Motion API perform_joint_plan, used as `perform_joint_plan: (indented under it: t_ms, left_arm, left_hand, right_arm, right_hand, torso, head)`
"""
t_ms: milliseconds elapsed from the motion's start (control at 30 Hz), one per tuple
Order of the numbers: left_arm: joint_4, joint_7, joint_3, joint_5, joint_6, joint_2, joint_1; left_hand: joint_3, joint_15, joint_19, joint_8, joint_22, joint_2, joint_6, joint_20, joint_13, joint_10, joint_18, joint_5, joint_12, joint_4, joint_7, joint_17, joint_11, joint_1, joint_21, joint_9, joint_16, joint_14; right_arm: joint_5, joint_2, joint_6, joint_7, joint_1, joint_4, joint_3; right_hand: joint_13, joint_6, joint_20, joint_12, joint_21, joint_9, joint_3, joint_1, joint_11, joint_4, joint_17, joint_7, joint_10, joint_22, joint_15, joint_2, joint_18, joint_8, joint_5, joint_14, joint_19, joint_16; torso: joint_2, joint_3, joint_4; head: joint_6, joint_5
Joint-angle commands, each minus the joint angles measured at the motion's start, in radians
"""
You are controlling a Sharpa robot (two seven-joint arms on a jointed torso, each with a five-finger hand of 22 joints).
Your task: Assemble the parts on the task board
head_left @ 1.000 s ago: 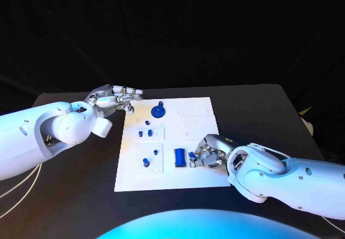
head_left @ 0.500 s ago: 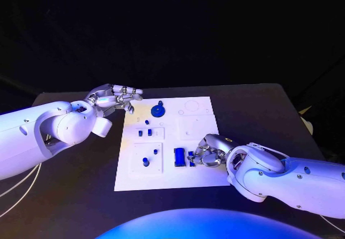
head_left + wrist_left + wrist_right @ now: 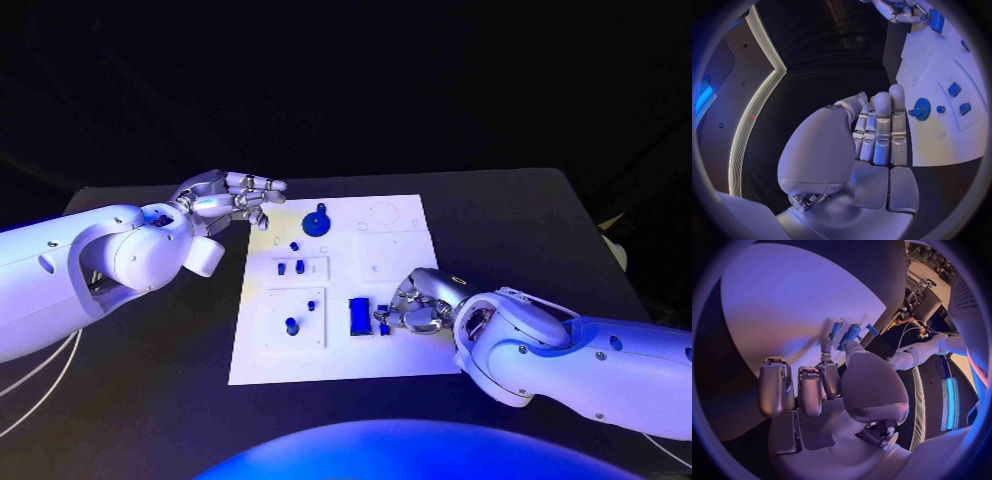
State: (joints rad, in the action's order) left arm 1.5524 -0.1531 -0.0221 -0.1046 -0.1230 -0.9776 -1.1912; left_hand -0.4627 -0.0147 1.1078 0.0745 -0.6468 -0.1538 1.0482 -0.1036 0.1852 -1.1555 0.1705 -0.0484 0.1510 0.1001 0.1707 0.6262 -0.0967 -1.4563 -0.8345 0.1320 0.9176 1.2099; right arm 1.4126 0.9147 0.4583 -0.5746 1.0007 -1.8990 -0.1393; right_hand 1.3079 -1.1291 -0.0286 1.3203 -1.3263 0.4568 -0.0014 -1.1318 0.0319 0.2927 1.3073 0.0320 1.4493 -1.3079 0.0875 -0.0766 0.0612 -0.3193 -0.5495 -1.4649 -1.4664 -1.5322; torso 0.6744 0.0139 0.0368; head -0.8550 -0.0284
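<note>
Small blue part (image 3: 382, 325) on the task board (image 3: 397, 355), just beside a larger blue block (image 3: 359, 315), pinched at the right hand (image 3: 414, 305) fingers. Round blue part (image 3: 316, 221) near left hand (image 3: 231, 196) fingertips; those fingers pressed together, empty, above desk (image 3: 505, 230).

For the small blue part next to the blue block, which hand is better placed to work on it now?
The right hand, probably: its fingertips are already at the small blue part beside the blue block. The left hand hovers off the task board's far corner, holding nothing.
</note>
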Motion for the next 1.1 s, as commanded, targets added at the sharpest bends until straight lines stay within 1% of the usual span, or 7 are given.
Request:
perform_joint_plan:
  t_ms: [33, 367, 533, 600, 700, 933, 1100]
  left_arm:
    - [0.002, -0.004, 0.001, -0.004, 0.019, 0.002, 0.0]
    - [-0.002, -0.007, 0.0, -0.003, 0.02, 0.003, 0.0]
    - [-0.012, -0.017, -0.007, 0.009, 0.016, 0.01, 0.0]
    - [-0.02, -0.022, -0.01, 0.013, -0.002, 0.019, 0.001]
    - [-0.036, -0.035, -0.012, 0.025, -0.025, 0.035, 0.006]
    - [-0.117, -0.056, -0.02, 0.099, -0.022, 0.091, 0.015]
    - [-0.193, -0.082, -0.025, 0.147, -0.031, 0.149, 0.028]
  left_hand:
    - [-0.004, -0.001, -0.003, -0.001, 0.001, 0.004, -0.005, 0.0, 0.001, 0.009, 0.014, 0.0, 0.006, -0.005, -0.004, -0.001, 0.001, -0.002, 0.006, -0.002, -0.003, -0.006]
    - [-0.004, -0.001, -0.003, -0.001, 0.001, 0.004, -0.005, 0.0, 0.001, 0.01, 0.014, 0.0, 0.006, -0.005, -0.003, -0.002, 0.001, -0.003, 0.006, -0.002, -0.003, -0.007]
    - [0.008, -0.005, -0.004, -0.001, 0.002, -0.004, -0.006, -0.002, 0.002, 0.012, 0.013, 0.0, 0.008, 0.005, -0.002, -0.004, -0.002, 0.019, 0.008, -0.003, -0.002, -0.008]
    - [0.029, -0.008, -0.006, -0.002, 0.004, -0.018, -0.008, -0.005, 0.003, 0.012, 0.012, 0.002, 0.01, 0.019, -0.001, -0.01, -0.004, 0.045, 0.012, -0.004, -0.006, -0.014]
    - [0.092, -0.015, -0.039, -0.001, 0.025, -0.043, -0.011, -0.014, 0.009, 0.016, 0.011, 0.001, 0.017, 0.045, -0.003, -0.03, -0.006, 0.092, 0.052, -0.005, -0.044, -0.065]
    - [0.201, -0.033, -0.115, 0.008, 0.129, -0.022, 0.0, -0.04, 0.015, 0.034, 0.011, -0.001, 0.024, 0.064, -0.007, -0.133, -0.013, 0.079, 0.219, -0.006, -0.22, -0.174]
    - [0.255, -0.069, -0.166, -0.002, 0.241, 0.014, -0.012, -0.078, -0.012, 0.047, 0.005, 0.0, -0.018, 0.076, -0.003, -0.249, -0.027, 0.04, 0.384, -0.013, -0.45, -0.226]
  right_arm:
    - [0.019, 0.004, 0.003, 0.007, -0.001, -0.005, -0.001]
    - [0.002, 0.051, 0.017, 0.089, 0.005, -0.03, 0.0]
    - [-0.196, 0.063, 0.032, 0.303, 0.046, -0.006, 0.001]
    - [-0.346, 0.059, 0.021, 0.405, 0.071, 0.026, 0.001]
    - [-0.596, 0.046, -0.007, 0.544, 0.106, 0.095, 0.001]
    - [-1.018, -0.013, -0.069, 0.734, 0.154, 0.276, 0.001]
    - [-1.142, -0.088, -0.121, 0.83, 0.171, 0.435, 0.005]
  right_hand:
    - [0.067, -0.002, 0.007, 0.002, 0.0, 0.001, -0.004, 0.0, 0.002, -0.005, 0.195, 0.003, 0.006, -0.203, 0.004, 0.001, -0.015, 0.004, 0.006, -0.091, -0.028, -0.002]
    - [0.04, 0.016, 0.007, -0.037, 0.041, 0.001, 0.004, -0.117, 0.0, -0.035, 0.172, 0.006, -0.016, -0.192, 0.004, 0.002, -0.008, 0.01, 0.051, -0.086, -0.013, 0.011]
    - [-0.122, 0.087, -0.012, -0.259, 0.313, -0.02, -0.005, -0.17, -0.032, -0.023, -0.017, 0.045, -0.146, -0.121, -0.022, 0.007, 0.036, 0.058, 0.106, -0.033, 0.086, 0.133]
    - [-0.246, 0.109, -0.026, -0.42, 0.5, -0.027, -0.011, -0.204, -0.048, -0.022, -0.155, 0.056, -0.238, -0.063, -0.034, 0.009, 0.065, 0.074, 0.13, 0.009, 0.158, 0.244]
    - [-0.444, 0.162, -0.05, -0.666, 0.914, -0.038, -0.016, -0.256, -0.075, -0.026, -0.565, 0.094, -0.384, 0.097, -0.063, 0.018, 0.118, 0.105, 0.163, 0.152, 0.324, 0.628]
    - [-0.767, 0.202, -0.11, -0.973, 1.118, -0.097, 0.054, -0.389, -0.132, -0.054, -0.796, 0.15, -0.438, 0.282, -0.131, 0.036, 0.118, 0.16, 0.256, 0.277, 0.442, 1.026]
    - [-0.93, 0.174, -0.149, -1.074, 1.221, -0.148, 0.104, -0.428, -0.152, -0.07, -0.909, 0.153, -0.398, 0.387, -0.162, 0.029, 0.113, 0.188, 0.307, 0.367, 0.52, 1.223]
  torso:
    - [0.0, 0.0002, -0.0005]
    - [-0.005, -0.0008, 0.0024]
    - [-0.015, -0.0041, 0.0056]
    - [-0.023, -0.007, 0.0062]
    - [-0.036, -0.0114, 0.0065]
    - [-0.071, -0.027, 0.0084]
    - [-0.106, -0.0407, 0.0124]
  head:
    - [-0.001, 0.0]
    - [0.006, 0.001]
    - [0.021, -0.002]
    - [0.033, -0.004]
    - [0.055, -0.008]
    - [0.105, -0.011]
    - [0.139, -0.007]
